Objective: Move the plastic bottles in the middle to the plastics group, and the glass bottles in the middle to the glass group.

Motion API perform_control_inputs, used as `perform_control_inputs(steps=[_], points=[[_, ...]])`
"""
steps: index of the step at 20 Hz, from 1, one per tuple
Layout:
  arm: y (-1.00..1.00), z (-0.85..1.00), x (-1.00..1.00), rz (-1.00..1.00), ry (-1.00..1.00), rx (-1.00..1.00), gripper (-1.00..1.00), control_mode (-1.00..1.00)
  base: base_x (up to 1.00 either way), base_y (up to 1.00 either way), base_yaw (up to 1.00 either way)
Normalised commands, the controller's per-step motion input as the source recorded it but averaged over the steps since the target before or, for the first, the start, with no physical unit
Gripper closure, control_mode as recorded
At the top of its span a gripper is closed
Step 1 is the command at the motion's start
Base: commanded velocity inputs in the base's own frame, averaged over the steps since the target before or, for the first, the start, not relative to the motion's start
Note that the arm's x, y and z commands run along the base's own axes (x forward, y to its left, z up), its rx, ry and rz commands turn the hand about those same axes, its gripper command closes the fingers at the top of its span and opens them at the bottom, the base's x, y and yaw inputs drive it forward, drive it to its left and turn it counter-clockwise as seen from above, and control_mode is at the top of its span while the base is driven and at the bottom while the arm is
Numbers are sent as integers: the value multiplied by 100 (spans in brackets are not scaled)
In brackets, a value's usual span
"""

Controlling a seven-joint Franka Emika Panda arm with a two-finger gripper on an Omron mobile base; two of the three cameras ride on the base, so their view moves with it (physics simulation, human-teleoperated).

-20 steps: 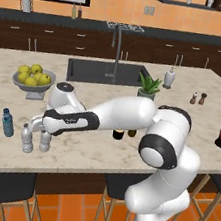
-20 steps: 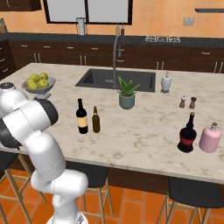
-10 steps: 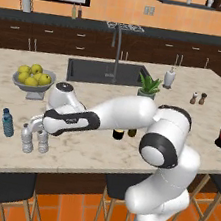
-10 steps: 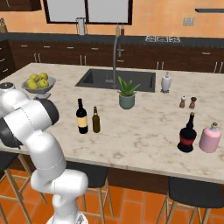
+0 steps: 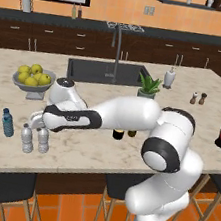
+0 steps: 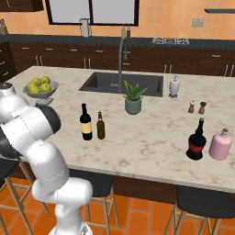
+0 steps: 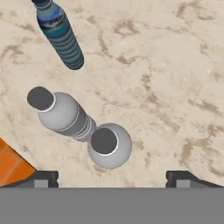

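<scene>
Gripper [image 7: 112,177]: jaws spread wide and holding nothing; in the hand view the two finger tips sit at 8 and 4 o'clock, with a bottle cap between and just above them.
Clear bottle under the hand [image 7: 109,145]: stands upright on the marble counter [image 7: 175,87], long axis vertical, cap pointing straight up at the hand camera. In the left base view it is the right-hand one of the two grey bottles [image 5: 43,140], just below the gripper.
Second clear bottle [image 7: 59,111]: upright too, at about 10 o'clock from the first in the hand view; their bodies look touching or nearly so.
Blue bottle [image 7: 59,35]: upright, at 11 o'clock in the hand view, a little apart from the grey pair; in the left base view it stands at 9 o'clock of them [image 5: 8,122].
Fruit bowl [image 5: 32,83]: farther back on the counter, at 12 o'clock from the bottle group.
Wine bottle [image 6: 85,122]: upright mid-counter, neck up, yellow-tan label facing the camera.
Olive bottle [image 6: 100,126]: upright, just beside the wine bottle at its 3 o'clock.
Red-banded bottle [image 6: 197,141]: upright at the right end of the counter, a pink bottle [image 6: 221,145] just beside it.
Change: a second ago the jaws were nearly closed on the right-hand grey bottle; they have opened and it stands free. The other bottles have not moved.
</scene>
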Motion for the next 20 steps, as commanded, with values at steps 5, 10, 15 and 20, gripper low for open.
perform_control_inputs(steps=[5,10,15,20], points=[[-46,68,-42,0,-2,5,-100,-100,0,0,0],[-85,43,-29,-2,-3,0,-100,-100,0,0,0],[-100,10,-3,-12,0,0,-100,-100,0,0,0],[-100,0,1,-17,0,0,-100,-100,0,0,0]])
